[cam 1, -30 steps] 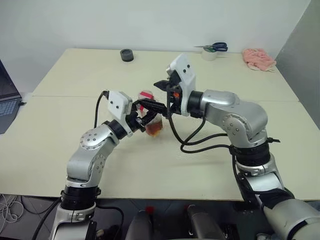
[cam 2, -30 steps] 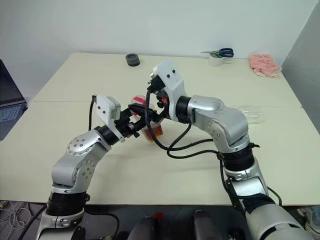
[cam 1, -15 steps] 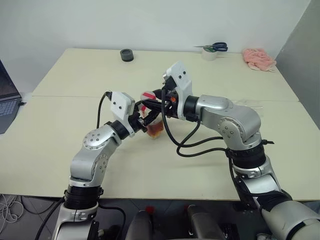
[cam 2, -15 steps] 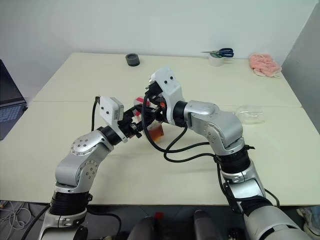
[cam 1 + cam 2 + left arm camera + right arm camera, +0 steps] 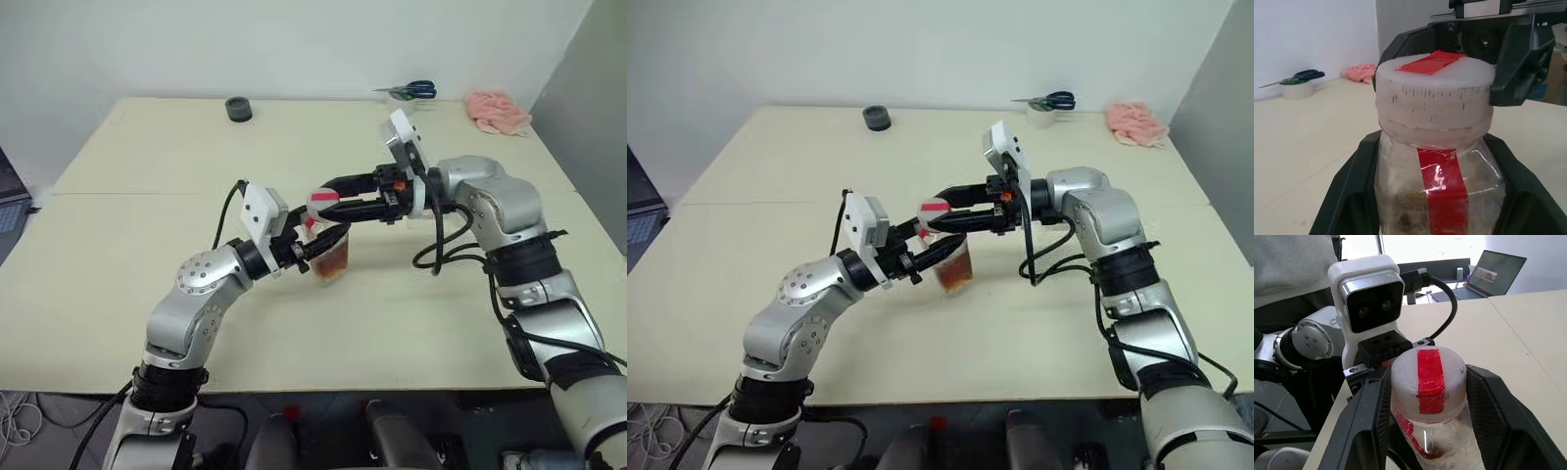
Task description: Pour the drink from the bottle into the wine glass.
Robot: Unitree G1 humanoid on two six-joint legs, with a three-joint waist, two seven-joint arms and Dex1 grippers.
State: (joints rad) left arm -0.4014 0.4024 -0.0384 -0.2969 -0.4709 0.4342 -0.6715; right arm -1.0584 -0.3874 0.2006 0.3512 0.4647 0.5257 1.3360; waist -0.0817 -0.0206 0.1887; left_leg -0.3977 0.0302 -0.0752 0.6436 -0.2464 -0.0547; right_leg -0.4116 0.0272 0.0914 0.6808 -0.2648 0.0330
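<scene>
Clear bottle (image 5: 1437, 181) between left pincer (image 5: 1435, 196) fingers; right pincer (image 5: 1427, 396) flanks cap (image 5: 1428, 377).

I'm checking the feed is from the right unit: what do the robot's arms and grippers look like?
Both arms are silver-grey metal with rounded joints and black collars. Each wrist carries a white camera box. Loose black cables loop along both arms. The left gripper and right gripper each have two black fingers.
</scene>
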